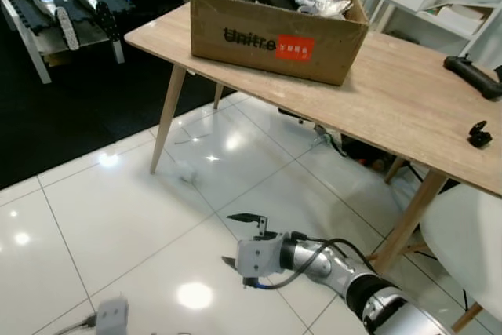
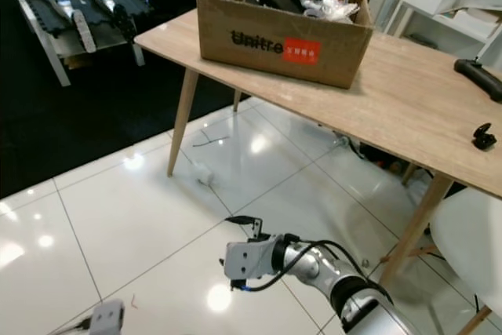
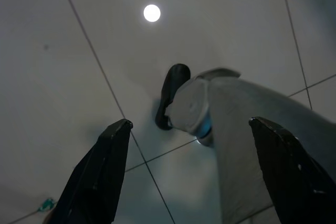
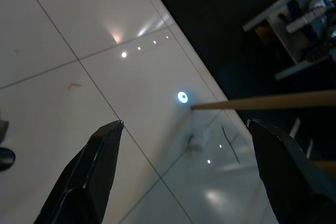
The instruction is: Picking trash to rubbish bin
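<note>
A small crumpled white scrap (image 1: 186,172) lies on the glossy white floor tiles, just beside the near left leg (image 1: 168,119) of the wooden table. My right gripper (image 1: 229,238) reaches forward low over the floor, short of the scrap and to its right, open with nothing between its fingers. In the right wrist view its fingers (image 4: 86,179) stand wide apart, facing the table leg (image 4: 262,100) and the faint scrap (image 4: 191,142). My left gripper (image 3: 189,182) hangs low at my left side, open, looking down at my own leg and foot (image 3: 170,95).
The wooden table (image 1: 408,92) carries an open cardboard box (image 1: 274,37) stuffed with odds and ends, plus black objects (image 1: 474,76) at its right end. A white chair (image 1: 467,249) stands at the right. Dark flooring and a rack (image 1: 55,5) lie to the left.
</note>
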You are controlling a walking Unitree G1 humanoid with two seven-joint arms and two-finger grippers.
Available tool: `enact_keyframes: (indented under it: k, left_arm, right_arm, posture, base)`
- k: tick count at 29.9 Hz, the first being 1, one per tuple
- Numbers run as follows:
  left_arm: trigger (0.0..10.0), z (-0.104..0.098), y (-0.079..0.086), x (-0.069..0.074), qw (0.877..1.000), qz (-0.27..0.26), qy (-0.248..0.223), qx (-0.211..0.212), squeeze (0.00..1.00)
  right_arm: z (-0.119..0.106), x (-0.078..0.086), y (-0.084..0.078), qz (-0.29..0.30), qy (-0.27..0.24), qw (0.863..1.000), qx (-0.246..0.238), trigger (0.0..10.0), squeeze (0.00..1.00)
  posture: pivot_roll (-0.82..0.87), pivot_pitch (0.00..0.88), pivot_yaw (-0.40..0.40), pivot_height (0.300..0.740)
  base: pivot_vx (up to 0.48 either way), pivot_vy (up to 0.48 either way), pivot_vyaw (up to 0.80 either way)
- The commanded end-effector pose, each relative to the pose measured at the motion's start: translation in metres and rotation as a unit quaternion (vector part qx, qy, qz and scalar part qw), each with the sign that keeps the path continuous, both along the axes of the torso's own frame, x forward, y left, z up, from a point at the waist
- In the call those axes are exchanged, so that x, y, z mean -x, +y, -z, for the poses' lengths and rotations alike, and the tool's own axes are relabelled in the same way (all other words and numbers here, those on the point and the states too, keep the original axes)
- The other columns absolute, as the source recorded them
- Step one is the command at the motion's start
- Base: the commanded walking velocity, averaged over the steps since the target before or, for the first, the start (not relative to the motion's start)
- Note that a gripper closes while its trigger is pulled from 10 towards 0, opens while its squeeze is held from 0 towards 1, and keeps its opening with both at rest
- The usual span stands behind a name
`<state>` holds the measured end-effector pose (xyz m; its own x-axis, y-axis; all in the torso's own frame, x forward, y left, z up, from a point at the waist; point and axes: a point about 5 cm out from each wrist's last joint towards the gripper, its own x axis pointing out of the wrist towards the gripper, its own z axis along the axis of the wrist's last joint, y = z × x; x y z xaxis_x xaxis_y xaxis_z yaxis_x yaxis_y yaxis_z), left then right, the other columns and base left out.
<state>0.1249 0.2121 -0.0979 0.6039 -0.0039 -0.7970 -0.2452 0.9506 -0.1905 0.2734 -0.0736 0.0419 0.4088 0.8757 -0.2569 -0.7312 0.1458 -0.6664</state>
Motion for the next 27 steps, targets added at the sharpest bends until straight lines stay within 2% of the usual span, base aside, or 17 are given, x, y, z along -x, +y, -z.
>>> enact_keyframes:
  k: [1,2,4,5,6,9,14,18,24,27]
  left_arm:
    - [10.0,0.006,-0.007,0.015,1.0,0.001,0.026,0.013,0.0]
    - [10.0,0.006,-0.007,0.015,1.0,0.001,0.026,0.013,0.0]
    - [10.0,0.007,-0.008,0.016,0.999,0.025,0.034,0.011,0.0]
    - [10.0,0.007,-0.008,0.016,0.999,0.033,0.036,0.01,0.0]
    - [10.0,0.006,-0.008,0.012,0.999,0.035,0.032,0.009,0.0]
    - [10.0,0.002,-0.007,-0.001,0.999,0.031,0.014,0.006,0.0]
    - [10.0,-0.003,-0.008,-0.015,0.999,0.035,-0.007,0.005,0.0]
    - [10.0,-0.003,-0.01,-0.016,0.999,0.035,-0.008,0.007,0.0]
    - [10.0,0.0,-0.013,-0.008,0.999,0.042,0.006,0.011,0.0]
    - [10.0,0.001,-0.014,-0.007,0.999,0.044,0.008,0.01,0.0]
  right_arm:
    - [0.008,0.012,0.005,-0.039,-0.006,0.999,0.024,6.5,0.0]
    - [0.008,0.012,0.005,-0.039,-0.006,0.999,0.024,6.5,0.0]
    - [0.007,0.012,0.007,-0.038,0.013,0.999,0.004,4.8,0.0]
    - [0.005,0.011,0.006,-0.031,0.016,0.999,-0.008,4.7,0.0]
    - [0.002,0.009,0.004,-0.022,-0.001,1.0,-0.014,10.0,0.0]
    - [-0.002,0.007,-0.001,-0.018,-0.038,0.999,-0.017,10.0,0.0]
    - [0.0,0.008,-0.003,-0.022,-0.022,0.999,-0.009,10.0,0.0]
    - [0.001,0.007,-0.005,-0.011,-0.019,1.0,-0.01,10.0,0.0]
    - [0.004,0.005,-0.009,0.009,-0.004,1.0,-0.007,10.0,0.0]
    - [0.005,0.004,-0.011,0.009,-0.004,1.0,0.007,10.0,0.0]
  posture:
    - [0.17,0.128,-0.072,0.74]
    - [0.17,0.128,-0.072,0.74]
    - [0.15,0.126,-0.055,0.74]
    - [0.15,0.126,-0.055,0.74]
    - [0.15,0.123,-0.06,0.74]
    - [0.15,0.121,-0.068,0.74]
    - [0.17,0.124,-0.084,0.74]
    - [0.17,0.119,-0.085,0.74]
    - [0.17,0.102,-0.084,0.74]
    - [0.18,0.101,-0.093,0.74]
  base:
    - [0.0,0.0,0.0]
    - [0.0,0.0,0.0]
    - [0.0,0.0,0.0]
    - [0.0,0.0,0.0]
    - [0.0,0.0,0.0]
    - [0.0,0.0,0.0]
    - [0.0,0.0,0.0]
    - [0.0,0.0,0.0]
    - [0.0,0.0,0.0]
    - [0.0,0.0,0.0]
